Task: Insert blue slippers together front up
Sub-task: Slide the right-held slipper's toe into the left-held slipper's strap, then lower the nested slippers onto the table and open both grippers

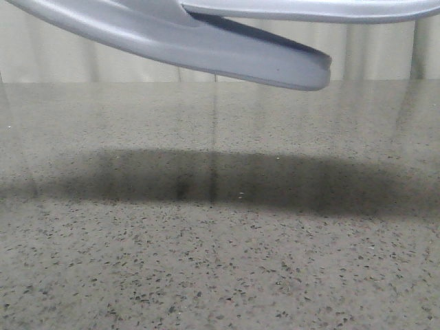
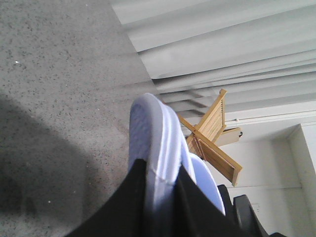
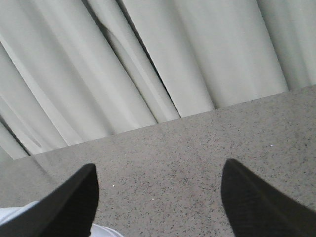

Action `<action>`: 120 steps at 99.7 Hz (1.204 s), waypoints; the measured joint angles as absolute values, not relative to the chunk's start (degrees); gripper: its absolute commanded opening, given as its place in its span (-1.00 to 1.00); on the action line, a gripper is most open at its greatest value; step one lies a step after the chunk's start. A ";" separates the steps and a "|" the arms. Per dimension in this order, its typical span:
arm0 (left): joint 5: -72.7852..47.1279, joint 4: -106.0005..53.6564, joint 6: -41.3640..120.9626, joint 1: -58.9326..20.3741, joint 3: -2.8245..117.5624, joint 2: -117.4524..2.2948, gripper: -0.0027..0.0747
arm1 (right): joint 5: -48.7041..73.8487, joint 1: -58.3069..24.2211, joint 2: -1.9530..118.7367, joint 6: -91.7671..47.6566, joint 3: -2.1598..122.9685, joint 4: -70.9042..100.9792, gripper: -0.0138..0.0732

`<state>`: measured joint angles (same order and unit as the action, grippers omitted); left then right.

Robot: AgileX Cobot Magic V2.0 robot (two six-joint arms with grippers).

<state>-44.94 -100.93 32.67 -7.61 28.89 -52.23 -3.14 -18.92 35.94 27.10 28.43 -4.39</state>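
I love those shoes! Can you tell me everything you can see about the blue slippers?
The blue slippers are very pale blue-lilac, smooth and foam-like, with thick soles. In the front view they hang above the speckled table, casting a dark shadow on it. In the left wrist view the left gripper clamps one slipper's sole edge between its black fingers, with the second slipper beside it.

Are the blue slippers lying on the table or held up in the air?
Held up. In the front view the blue slippers hang above the table, which carries their shadow; the left gripper is shut on them.
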 measured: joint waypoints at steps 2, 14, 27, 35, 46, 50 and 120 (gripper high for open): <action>-44.83 -100.93 32.79 -7.61 28.89 -52.65 -0.89 | -3.14 -18.92 35.94 27.10 28.43 -4.39 0.37; -44.42 -100.93 33.36 -7.61 28.89 -55.56 -0.89 | -3.14 -18.92 35.94 27.10 28.43 -4.39 0.37; -43.71 -100.93 34.84 -7.61 28.89 -58.95 -0.89 | -3.14 -18.92 35.94 27.10 28.43 -4.49 0.37; -43.45 -100.93 36.10 -7.61 28.89 -60.95 -0.89 | -3.05 -18.92 35.94 27.10 28.43 -4.49 0.37; -43.11 -100.93 37.11 -7.61 28.89 -63.73 -0.89 | -2.66 -18.92 35.94 27.10 28.43 -4.49 0.37; -42.99 -100.93 37.49 -7.61 28.89 -64.65 -0.89 | -2.58 -18.92 35.94 27.10 28.43 -4.49 0.37; -41.94 -101.65 43.14 -7.61 28.89 -68.25 -0.48 | -1.24 -18.92 35.94 27.10 28.43 -4.49 0.37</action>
<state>-41.94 -101.65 43.14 -7.61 28.89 -68.25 -1.24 -18.92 35.94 27.10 28.43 -4.49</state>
